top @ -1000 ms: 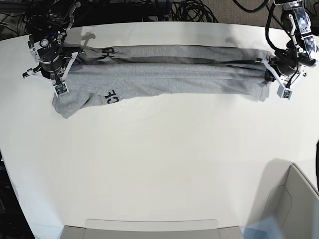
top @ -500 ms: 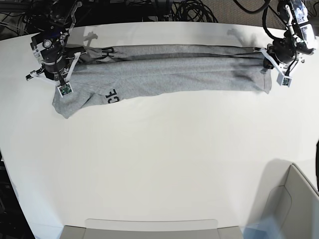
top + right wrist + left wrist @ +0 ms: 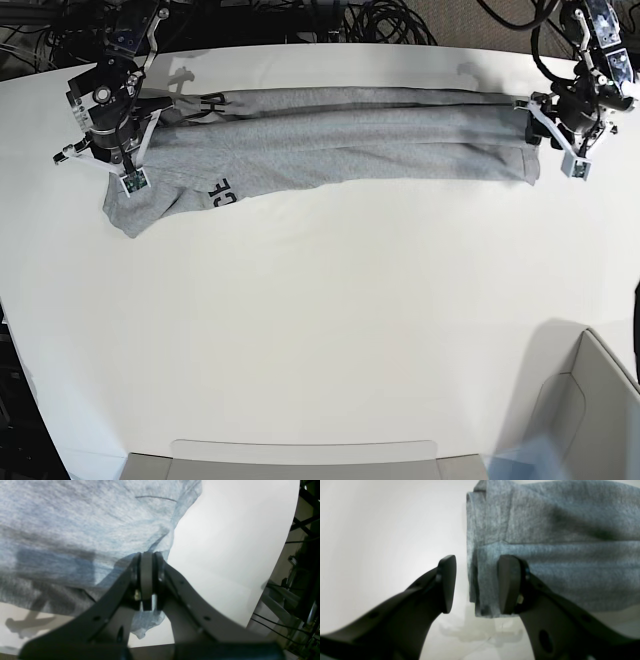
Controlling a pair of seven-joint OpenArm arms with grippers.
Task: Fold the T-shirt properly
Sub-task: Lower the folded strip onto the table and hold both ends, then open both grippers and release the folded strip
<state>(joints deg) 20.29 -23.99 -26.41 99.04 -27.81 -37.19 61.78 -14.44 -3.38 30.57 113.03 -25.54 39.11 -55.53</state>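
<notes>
With the T-shirt (image 3: 340, 135) stretched along the far edge of the worktop (image 3: 320, 320), pinched only by the right pincer (image 3: 147, 580) while the left pincer (image 3: 475, 585) is spread, the folded layers could be dragged askew.

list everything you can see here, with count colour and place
T-shirt: one, grey with black lettering, stretched in a long band across the table's far side
table: one, white, fills the view
bin: one, pale grey, near right corner
tray: one, pale grey, near edge
cables: several, black, behind the table
left claw: one, black, open astride the shirt's edge
right claw: one, black, shut on the shirt's other end
</notes>
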